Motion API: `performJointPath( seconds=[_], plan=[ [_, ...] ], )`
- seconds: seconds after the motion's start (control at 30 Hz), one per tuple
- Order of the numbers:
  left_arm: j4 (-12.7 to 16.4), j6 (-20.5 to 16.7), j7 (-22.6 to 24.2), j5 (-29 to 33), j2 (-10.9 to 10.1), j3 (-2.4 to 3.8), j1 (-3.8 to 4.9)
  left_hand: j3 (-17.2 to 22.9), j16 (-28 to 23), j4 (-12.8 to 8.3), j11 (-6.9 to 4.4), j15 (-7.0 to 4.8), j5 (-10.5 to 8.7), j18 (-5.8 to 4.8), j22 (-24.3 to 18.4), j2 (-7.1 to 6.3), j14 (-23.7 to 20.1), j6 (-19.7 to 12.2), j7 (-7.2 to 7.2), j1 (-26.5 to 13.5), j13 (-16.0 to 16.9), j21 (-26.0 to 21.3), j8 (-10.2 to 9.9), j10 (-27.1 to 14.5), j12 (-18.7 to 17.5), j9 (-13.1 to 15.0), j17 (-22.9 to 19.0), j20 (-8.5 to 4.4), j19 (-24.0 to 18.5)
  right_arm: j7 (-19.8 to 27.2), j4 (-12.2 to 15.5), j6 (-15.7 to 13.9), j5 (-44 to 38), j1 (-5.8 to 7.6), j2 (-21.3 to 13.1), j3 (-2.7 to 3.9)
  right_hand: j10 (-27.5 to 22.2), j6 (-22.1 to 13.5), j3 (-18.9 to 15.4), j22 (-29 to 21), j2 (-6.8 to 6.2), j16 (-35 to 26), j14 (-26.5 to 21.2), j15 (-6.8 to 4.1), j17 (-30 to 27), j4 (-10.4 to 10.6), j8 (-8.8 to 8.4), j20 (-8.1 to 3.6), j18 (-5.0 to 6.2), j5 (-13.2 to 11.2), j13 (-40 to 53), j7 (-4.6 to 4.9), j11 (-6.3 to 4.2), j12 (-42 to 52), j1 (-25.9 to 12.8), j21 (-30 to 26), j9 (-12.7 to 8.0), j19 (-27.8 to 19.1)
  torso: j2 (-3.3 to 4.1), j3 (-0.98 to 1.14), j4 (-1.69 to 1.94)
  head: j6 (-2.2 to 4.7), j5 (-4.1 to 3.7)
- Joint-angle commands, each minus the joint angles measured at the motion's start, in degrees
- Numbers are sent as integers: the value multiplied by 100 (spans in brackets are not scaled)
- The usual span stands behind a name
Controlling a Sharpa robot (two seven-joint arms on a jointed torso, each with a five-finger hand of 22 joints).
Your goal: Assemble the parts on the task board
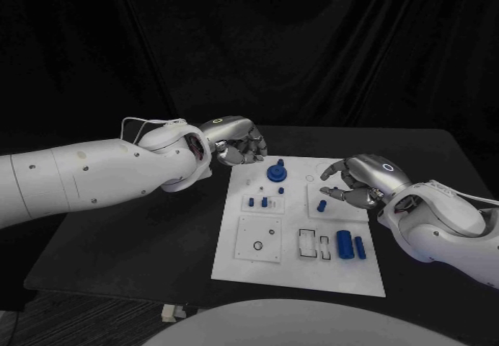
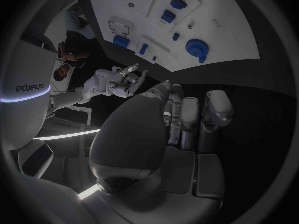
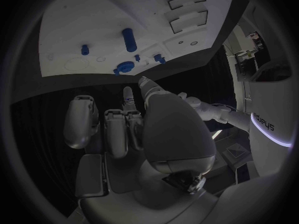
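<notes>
Several blue parts [image 1: 277,172] dot the white task board [image 1: 296,277].

Black table [image 1: 135,238] carries white task board [image 1: 301,277], flat, near centre.

The right hand [image 1: 359,180] covers part of the task board's [image 1: 296,277] right edge, and a small blue peg can be made out under its curled fingers. The left hand [image 1: 237,148] hangs at the board's far left corner; it does not touch the board. The small blue pegs [image 1: 265,201] near the board's middle can be told apart. In the left wrist view the picture's rim cuts off the task board's far end.
</notes>
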Motion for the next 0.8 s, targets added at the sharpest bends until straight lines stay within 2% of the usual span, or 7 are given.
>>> performJointPath(
  seconds=[0.03,0.23,0.3,0.33,0.4,0.53,0.8],
  plan=[
    [0,-260,451,-161,-22,6,-47,52,97,-11,-20,-23,-27,60,828,-70,90,91,-17,-45,-92,98,49,121,9,5,264,0,44,172,52,-223,-11,85,14,5,105,124,59,959,3,-97,419,-19,821,-27,27,-36,52,3,677,-25,-44,-411,157,-74,-17,-39,-6,-4,1,0,6],
    [-32,95,545,-506,7,5,-129,392,-1142,-48,54,29,-61,106,760,-252,-747,66,57,-63,-1368,-42,-2,-54,-1211,-58,-825,46,-179,207,91,-269,-17,248,78,5,-269,277,137,830,-29,-486,312,-58,368,-5,-78,-76,124,26,-383,-57,-86,-1640,276,-517,-88,-179,-3,-12,-6,0,-4],
    [-59,156,575,-893,50,5,-167,495,-2257,-36,330,247,-272,176,615,-376,-1683,-194,102,-74,-1951,-537,-201,-1191,-2097,-174,-1662,119,-659,230,97,-290,-18,271,96,5,-272,279,140,830,-30,-492,311,-59,361,-6,-81,-77,125,28,-399,-58,-88,-1659,281,-520,-90,-178,-5,-14,-11,0,20],
    [-76,155,602,-1120,79,5,-190,474,-2364,-66,256,125,-420,180,635,-442,-1606,-342,35,-88,-2217,-464,-309,-1602,-2401,-257,-1835,108,-617,240,99,-294,-18,279,102,5,-261,283,144,826,-32,-493,314,-63,363,-5,-91,-80,126,33,-405,-59,-92,-1666,289,-533,-95,-178,-6,-15,-11,0,30],
    [-115,152,655,-1458,144,5,-226,294,-2017,-96,24,-123,-571,76,818,-435,-517,-434,-209,-189,-2731,280,-335,-1770,-2620,-428,-1968,-9,192,263,95,-305,-19,289,107,5,-232,293,143,831,-32,-488,318,-66,370,5,-96,-82,122,31,-374,-60,-94,-1629,281,-519,-99,-168,-4,-14,1,0,20],
    [-256,269,661,-1826,338,6,-272,135,-198,-120,-90,-305,-554,-129,1078,-382,900,-392,-408,-264,-3430,1153,-338,-1526,-2663,-654,-698,-232,1047,320,71,-367,-19,297,101,5,-180,310,132,833,-31,-491,324,-70,369,41,-108,-87,120,11,-326,-64,-98,-1569,247,-513,-106,-156,-5,-21,37,0,-9],
    [-697,530,492,-2015,796,7,-342,-66,399,-157,-52,-310,-653,-157,1102,-330,1125,79,-272,-325,-4148,1216,-241,-1173,-2670,-803,-269,-258,1194,441,32,-498,-12,241,90,4,-31,364,119,908,-15,-520,332,-93,334,103,-125,-104,69,-17,-161,-87,-130,-1364,210,-268,-117,-33,4,-19,22,0,42]
  ],
)
